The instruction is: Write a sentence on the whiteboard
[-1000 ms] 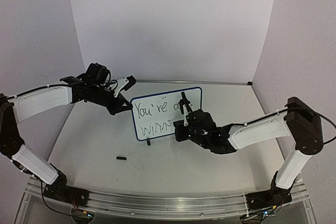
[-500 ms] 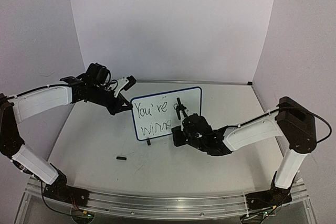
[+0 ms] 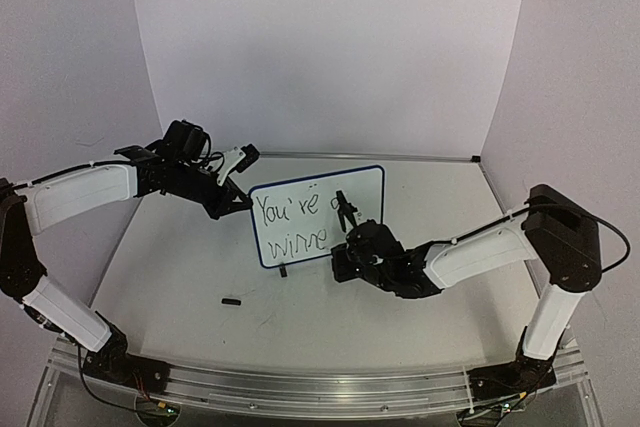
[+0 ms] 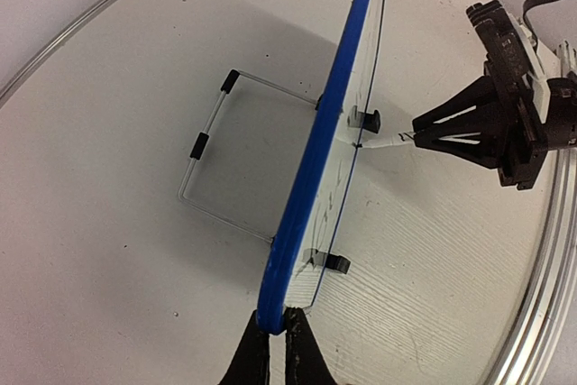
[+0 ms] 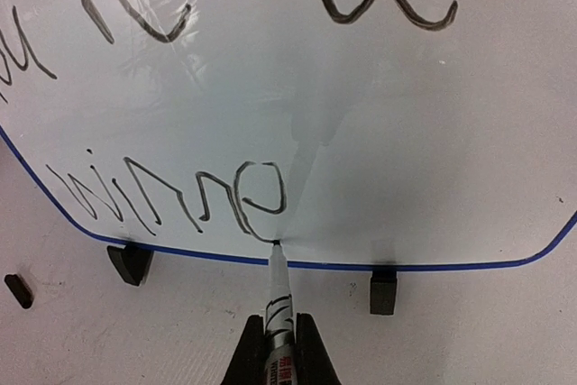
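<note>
Marker (image 5: 277,288) tight in right hand (image 5: 279,338)

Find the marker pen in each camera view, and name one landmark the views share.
Top external: marker pen near centre, largely hidden, at the end of the sentence's lower row.
Left wrist: right of centre, tip touching the whiteboard.
Right wrist: bottom centre, between the fingers.
Shared: the board's blue frame.
</note>
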Robot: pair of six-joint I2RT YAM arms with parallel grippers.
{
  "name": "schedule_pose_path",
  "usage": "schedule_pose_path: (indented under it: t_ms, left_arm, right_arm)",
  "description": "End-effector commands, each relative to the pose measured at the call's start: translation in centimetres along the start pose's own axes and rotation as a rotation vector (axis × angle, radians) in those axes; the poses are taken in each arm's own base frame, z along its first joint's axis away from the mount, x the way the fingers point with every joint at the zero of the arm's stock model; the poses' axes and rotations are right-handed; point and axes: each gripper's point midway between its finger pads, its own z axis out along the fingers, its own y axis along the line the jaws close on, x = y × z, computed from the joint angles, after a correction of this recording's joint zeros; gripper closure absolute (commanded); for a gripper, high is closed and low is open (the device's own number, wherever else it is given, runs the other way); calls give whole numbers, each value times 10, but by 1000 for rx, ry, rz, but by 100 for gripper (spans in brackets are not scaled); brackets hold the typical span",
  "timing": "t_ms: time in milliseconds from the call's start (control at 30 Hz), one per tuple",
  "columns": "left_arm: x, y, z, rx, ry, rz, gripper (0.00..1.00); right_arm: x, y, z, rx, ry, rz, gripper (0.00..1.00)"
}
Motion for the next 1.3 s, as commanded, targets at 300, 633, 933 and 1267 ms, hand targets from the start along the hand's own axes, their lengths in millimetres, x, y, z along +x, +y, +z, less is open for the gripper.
schedule_pose_path:
  t_ms: [300,633,933,1267]
  left_arm:
    - [24,14,7,-67,100,3,100]
    - [25,14,7,-68,102,3,100]
    - [24,15,7,-71,102,5,100]
    - [24,14,6,-70,101,5,100]
  right_arm:
    - [-55,2,-37,-45,-163,35,100]
    - [-58,2,-24,-1,-166,17,100]
    - [-57,-5,-20,50,-164,14,100]
    - [-43,-17,-23,88,-134,31,100]
